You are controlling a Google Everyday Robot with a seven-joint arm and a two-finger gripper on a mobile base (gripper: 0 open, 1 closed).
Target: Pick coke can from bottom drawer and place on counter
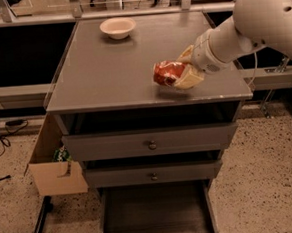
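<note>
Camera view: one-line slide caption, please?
Gripper holds the coke can over the counter near its front edge; bottom drawer open below, bowl behind.

No text is legible, not even on the coke can (165, 72); the gripper (178, 75) clasps it over the counter (108, 71).

The one camera looks down at the counter (107, 66) from its front, moderately near; the gripper (182, 77), clasping the coke can (165, 73), is at its front right.

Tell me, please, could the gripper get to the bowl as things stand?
Probably yes: only bare counter separates it from the bowl, though the gripper, at the front right, is shut on the can.
</note>
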